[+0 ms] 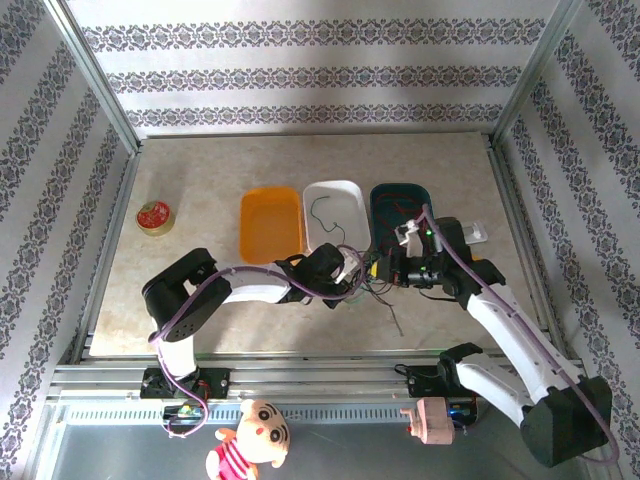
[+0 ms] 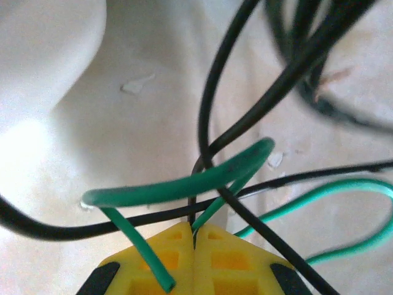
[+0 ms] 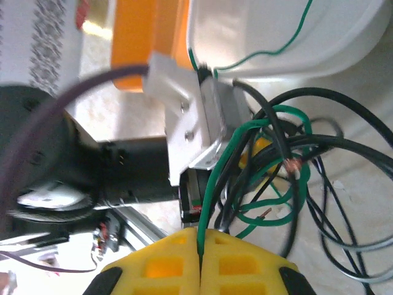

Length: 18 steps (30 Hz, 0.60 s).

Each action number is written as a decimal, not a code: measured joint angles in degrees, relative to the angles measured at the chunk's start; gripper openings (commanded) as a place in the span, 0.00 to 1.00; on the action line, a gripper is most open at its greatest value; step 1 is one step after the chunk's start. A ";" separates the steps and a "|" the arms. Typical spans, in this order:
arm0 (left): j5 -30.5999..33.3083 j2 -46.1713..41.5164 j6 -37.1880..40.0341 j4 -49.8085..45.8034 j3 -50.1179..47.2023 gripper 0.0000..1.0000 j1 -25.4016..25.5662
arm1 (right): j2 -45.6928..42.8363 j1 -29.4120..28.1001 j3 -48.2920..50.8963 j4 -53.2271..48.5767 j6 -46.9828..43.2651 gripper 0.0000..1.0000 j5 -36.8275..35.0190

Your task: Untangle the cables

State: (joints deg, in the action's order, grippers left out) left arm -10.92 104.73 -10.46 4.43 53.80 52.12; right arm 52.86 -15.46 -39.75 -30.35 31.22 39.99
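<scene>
Papered walls (image 1: 300, 75) w/ dark floral bands close around a beige marbled table (image 1: 200, 290). At the far middle of it three trays stand side by side: orange tray (image 1: 270, 222) on the left, white tray (image 1: 335, 195) in the middle, dark tray (image 1: 378, 215) on the right. A red tin (image 1: 154, 216) sits well apart at the left, & a doll (image 1: 250, 440) lies at the near edge, below the arm bases.

The cables (image 1: 365, 285) make one tangled bunch on the table just near of the white and dark trays, where the two arm ends meet, one from the left & one from the right. A red cable (image 1: 400, 208) lies inside the dark tray. A loose green strand (image 3: 270, 52) lies in the white tray.

On the left gripper (image 2: 194, 236) the yellow jaws are pressed together w/ no gap. A thin part of the green cable (image 2: 184, 187) goes into the seam and is pinched there. This cable bends in a loop just above the tips. The black cables (image 2: 209, 110) cross over & under it, and one of them passes right beside the seam.

On the right gripper (image 3: 201, 243) the jaws are also fully closed, w/ a green strand rising straight out of the seam. Just beyond it, green and black loops hang together in front of the metal body of the left gripper. Which strand lies over which in this knot, I cannot tell.
</scene>
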 measured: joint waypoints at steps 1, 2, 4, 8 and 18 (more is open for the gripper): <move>-0.04 -0.61 0.00 -0.02 -0.66 0.00 -0.07 | -0.52 1.55 0.17 0.11 0.46 0.02 1.14; -0.22 -1.46 0.00 -0.07 -1.73 0.00 -0.09 | -1.11 3.28 0.42 0.15 0.87 0.02 2.58; -0.52 -3.23 -0.04 -0.04 -3.98 0.00 -0.11 | -2.05 6.32 0.90 0.13 1.75 0.02 4.52; -0.83 -6.88 -0.42 -0.46 -8.11 0.00 -0.11 | -2.60 9.38 1.16 0.24 3.28 0.04 5.92; 0.20 -16.68 -0.72 -5.81 -13.53 0.00 -1.31 | 3.58 9.70 1.38 -6.27 1.44 0.03 -3.37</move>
State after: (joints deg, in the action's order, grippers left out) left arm -10.72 88.05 -11.18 -1.39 40.27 50.81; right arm 56.45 -5.76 -38.37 -36.62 32.67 36.62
